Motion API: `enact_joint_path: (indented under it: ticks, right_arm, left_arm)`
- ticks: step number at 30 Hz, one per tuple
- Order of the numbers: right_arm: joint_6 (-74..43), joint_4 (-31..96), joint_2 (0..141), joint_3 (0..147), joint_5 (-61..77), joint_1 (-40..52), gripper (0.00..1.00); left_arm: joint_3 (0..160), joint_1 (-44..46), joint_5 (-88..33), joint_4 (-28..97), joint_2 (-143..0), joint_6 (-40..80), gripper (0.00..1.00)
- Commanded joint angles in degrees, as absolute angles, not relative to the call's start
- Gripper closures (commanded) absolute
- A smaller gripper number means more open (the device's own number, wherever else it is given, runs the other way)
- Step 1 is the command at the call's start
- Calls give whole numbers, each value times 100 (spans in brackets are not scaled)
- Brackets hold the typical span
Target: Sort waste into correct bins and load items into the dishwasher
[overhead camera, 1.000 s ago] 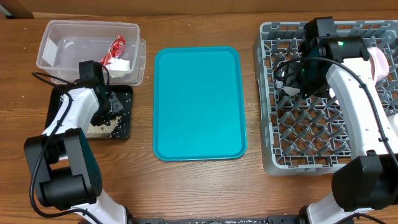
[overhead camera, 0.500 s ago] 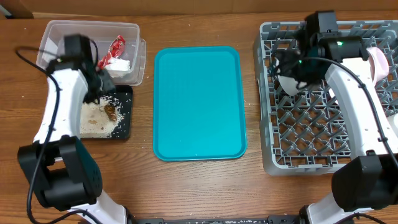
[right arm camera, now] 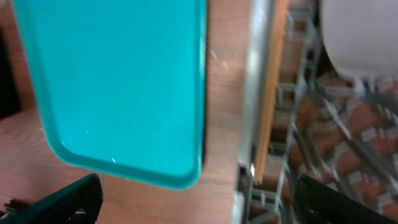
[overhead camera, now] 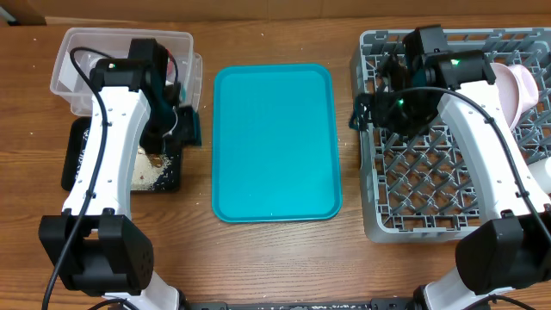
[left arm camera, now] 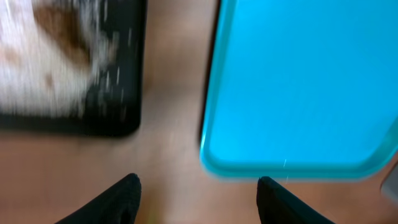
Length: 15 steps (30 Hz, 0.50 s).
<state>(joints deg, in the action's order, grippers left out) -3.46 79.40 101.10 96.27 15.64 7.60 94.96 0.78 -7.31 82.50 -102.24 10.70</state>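
Observation:
My left gripper [overhead camera: 191, 127] is open and empty over the wood between the black tray [overhead camera: 77, 164] and the teal tray. Loose rice [overhead camera: 148, 176] and a brown lump [overhead camera: 154, 158] lie in the black tray; they also show blurred in the left wrist view, rice [left arm camera: 31, 81] and lump [left arm camera: 62, 28]. The clear tub [overhead camera: 82, 60] is behind; my left arm hides most of the wrapper. My right gripper [overhead camera: 362, 116] is open and empty at the left edge of the grey dish rack [overhead camera: 430, 198]. A wooden chopstick [right arm camera: 270, 93] lies along the rack's left wall. A white bowl [right arm camera: 360, 37] and a pink plate [overhead camera: 519, 86] sit in the rack.
The large teal tray [overhead camera: 274, 142] lies bare in the middle of the table, also in the left wrist view [left arm camera: 305, 74] and the right wrist view [right arm camera: 112, 74]. A white item [overhead camera: 542, 176] shows at the rack's right edge.
My left arm rose off the black tray and moved a little right to the gap beside the teal tray. My right gripper moved left from the bowl to the rack's left edge.

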Motion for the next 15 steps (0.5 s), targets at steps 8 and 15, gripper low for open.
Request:
enact_joint_path:
  ticks: [8,15]
  right_arm:
    - [-475,8270,9319,9531,1098,631,0]
    - [-580,7380,7787,8538,657,631,0]
  left_arm:
    - [9426,80,-707,9135,-9688,1070,39]
    - [8361,82,-707,8366,-8086,1135,40]
